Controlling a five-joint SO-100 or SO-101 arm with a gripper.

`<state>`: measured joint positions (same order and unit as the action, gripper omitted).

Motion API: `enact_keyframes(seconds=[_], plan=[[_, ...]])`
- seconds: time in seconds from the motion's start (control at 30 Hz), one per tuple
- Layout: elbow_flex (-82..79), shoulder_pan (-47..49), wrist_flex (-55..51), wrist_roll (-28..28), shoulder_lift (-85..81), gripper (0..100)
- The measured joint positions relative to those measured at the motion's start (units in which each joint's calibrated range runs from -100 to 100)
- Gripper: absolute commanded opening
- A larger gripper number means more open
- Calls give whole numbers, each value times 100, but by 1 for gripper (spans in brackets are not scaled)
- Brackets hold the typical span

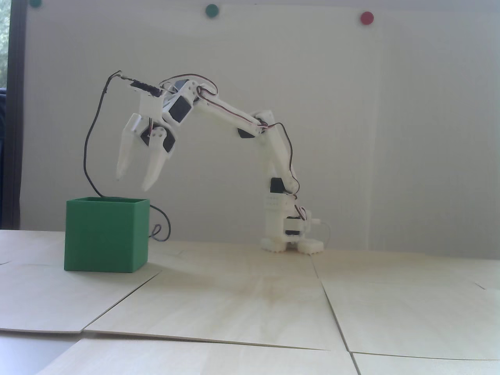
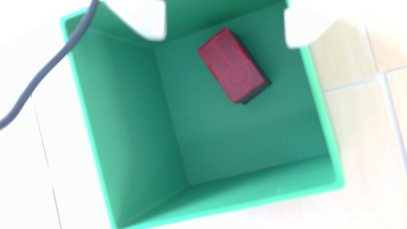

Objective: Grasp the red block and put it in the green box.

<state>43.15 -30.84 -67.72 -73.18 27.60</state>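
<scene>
The red block lies flat on the floor of the green box, near its far right part in the wrist view. The green box stands on the table at the left in the fixed view; the block is hidden inside it there. My white gripper hangs open and empty just above the box's rim, fingers pointing down. In the wrist view my gripper shows as two white fingertips set wide apart at the top, above the box's opening.
A black cable loops from the wrist down behind the box and also crosses the wrist view at the left. The arm's base stands at the back right. Pale wooden panels with seams cover the table.
</scene>
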Motion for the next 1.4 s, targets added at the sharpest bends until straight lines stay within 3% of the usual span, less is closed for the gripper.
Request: enact_keyframes(seconds=[0.17,0.37,0.6,0.8,1.07,1.4], plan=[[-63,15,-108,5,-232,20],[-1191,245,-466,319,-1569,1],[-3536,718,-516,1099,-3620,2],[-6258,1169,-433,1238,-5230,2],[-9875,1704,666,1459,-7314,2],[-12614,2300,1082,1819,-9514,2]])
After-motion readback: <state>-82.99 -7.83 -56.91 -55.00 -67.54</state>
